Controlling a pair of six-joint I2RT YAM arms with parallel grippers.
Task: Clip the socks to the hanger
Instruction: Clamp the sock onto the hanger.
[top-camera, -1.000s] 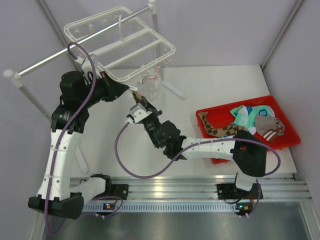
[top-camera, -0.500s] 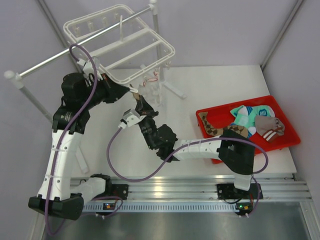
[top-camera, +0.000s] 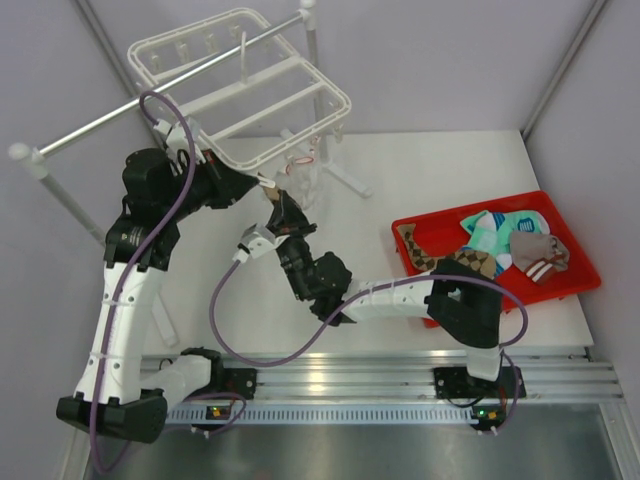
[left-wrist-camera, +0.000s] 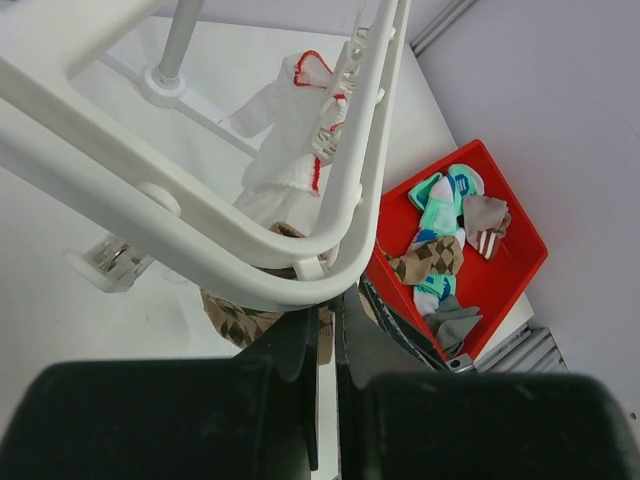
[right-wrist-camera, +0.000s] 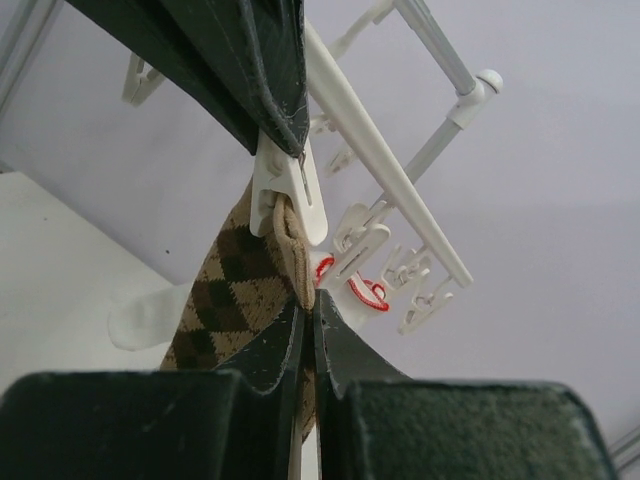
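Observation:
The white hanger (top-camera: 240, 100) hangs from the rail at the back left. My left gripper (top-camera: 262, 182) sits under its near corner, shut on a white clip (right-wrist-camera: 285, 185). In the left wrist view, the hanger frame (left-wrist-camera: 200, 240) crosses above my nearly closed left gripper (left-wrist-camera: 335, 300). My right gripper (top-camera: 283, 205) is just below the clip, shut on a brown-and-tan checkered sock (right-wrist-camera: 235, 290). The sock's cuff sits in the clip's mouth. The sock also shows in the left wrist view (left-wrist-camera: 235, 320). A white sock with red trim (left-wrist-camera: 285, 130) hangs clipped further along the hanger.
A red tray (top-camera: 580, 285) at the right holds several socks: a teal-and-white one (top-camera: 490, 232), a checkered one (top-camera: 450, 262), a striped one (top-camera: 540, 255). The grey rail (top-camera: 120, 115) runs on white posts at the back left. Empty clips (right-wrist-camera: 420, 290) dangle nearby.
My right gripper has turned a little with the checkered sock, still just under the clip. My left gripper has stayed at the hanger's corner.

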